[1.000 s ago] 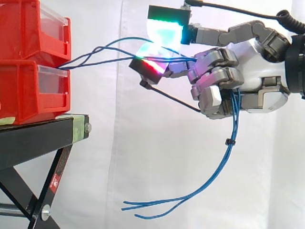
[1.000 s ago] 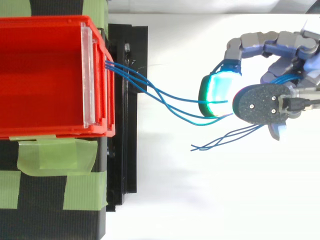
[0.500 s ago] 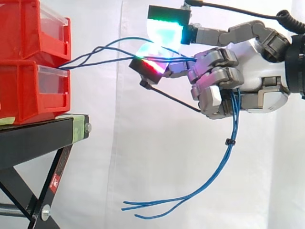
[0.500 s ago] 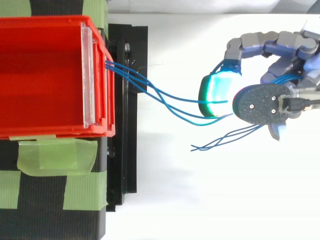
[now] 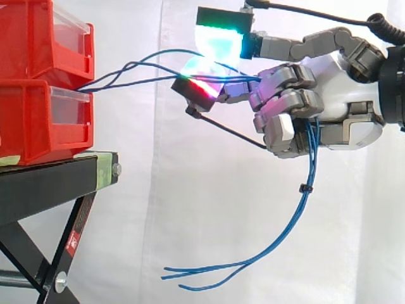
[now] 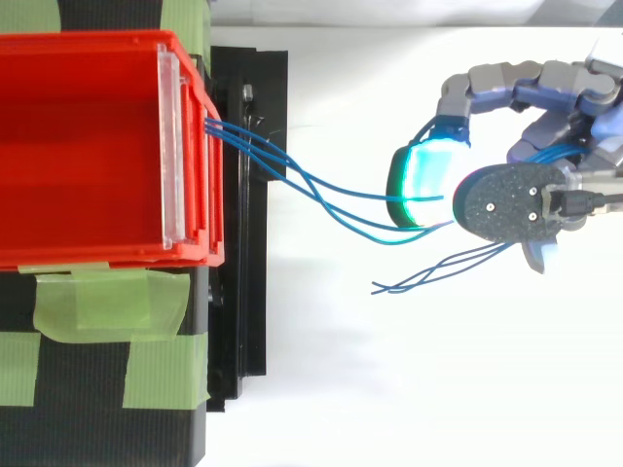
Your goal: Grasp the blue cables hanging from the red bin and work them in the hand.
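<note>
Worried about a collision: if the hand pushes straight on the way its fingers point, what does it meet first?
Likely the red bins: the hand, shut on the blue cables, points level at their fronts, with just those cables across the gap in both views.

Holds hand (image 5: 335,95) level, wrist at right; curls fingers (image 5: 288,101) round cables (image 5: 304,196); points two glowing pads (image 5: 218,41) leftward.

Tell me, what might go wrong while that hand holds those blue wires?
The blue cables run from the red bin to the hand with modest slack; pulling away could tug them out or shift the bin. Their loose ends dangle below the curled fingers, so strands might slip free or tangle.
</note>
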### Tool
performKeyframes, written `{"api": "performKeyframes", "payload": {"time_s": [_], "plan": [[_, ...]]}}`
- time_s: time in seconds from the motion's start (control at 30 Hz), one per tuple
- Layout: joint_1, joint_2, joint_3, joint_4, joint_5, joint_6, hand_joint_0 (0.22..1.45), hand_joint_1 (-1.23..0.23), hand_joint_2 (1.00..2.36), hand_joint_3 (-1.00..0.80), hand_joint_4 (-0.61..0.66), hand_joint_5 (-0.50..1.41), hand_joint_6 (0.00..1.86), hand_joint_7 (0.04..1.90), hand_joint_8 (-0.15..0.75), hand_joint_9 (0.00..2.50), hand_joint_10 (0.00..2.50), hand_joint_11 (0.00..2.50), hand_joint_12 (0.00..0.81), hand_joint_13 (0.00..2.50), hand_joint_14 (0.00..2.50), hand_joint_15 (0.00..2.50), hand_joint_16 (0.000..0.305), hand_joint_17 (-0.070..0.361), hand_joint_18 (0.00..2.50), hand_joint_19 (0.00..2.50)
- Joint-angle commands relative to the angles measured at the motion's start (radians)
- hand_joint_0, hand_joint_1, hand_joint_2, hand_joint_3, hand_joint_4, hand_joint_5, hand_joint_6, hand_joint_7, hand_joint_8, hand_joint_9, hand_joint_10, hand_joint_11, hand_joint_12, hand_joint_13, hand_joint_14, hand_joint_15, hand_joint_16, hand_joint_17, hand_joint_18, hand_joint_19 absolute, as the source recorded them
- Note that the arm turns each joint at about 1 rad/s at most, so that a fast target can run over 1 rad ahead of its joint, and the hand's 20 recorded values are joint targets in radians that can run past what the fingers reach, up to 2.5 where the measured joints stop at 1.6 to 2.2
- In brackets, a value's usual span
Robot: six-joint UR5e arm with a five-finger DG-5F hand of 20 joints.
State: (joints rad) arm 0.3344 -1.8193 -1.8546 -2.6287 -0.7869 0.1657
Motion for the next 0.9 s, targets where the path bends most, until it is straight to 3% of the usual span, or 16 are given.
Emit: {"api": "performKeyframes", "payload": {"time_s": [0.0, 0.87], "plan": [[0.0, 0.0, 0.0, -0.001, 0.0, 0.0, 0.94, -0.62, 1.02, -0.41, 0.2, 0.22, 0.64, 1.28, 0.656, 1.7, 2.5, 2.5, 0.743, 1.99, 2.5, 1.94, 0.218, 0.164, 2.36, 0.56], [0.0, 0.0, 0.0, -0.001, 0.0, 0.0, 0.94, -0.62, 1.02, -0.41, 0.19, 0.21, 0.66, 1.28, 0.656, 1.7, 2.5, 2.5, 0.743, 1.99, 2.5, 1.94, 0.218, 0.164, 2.36, 0.56]]}}
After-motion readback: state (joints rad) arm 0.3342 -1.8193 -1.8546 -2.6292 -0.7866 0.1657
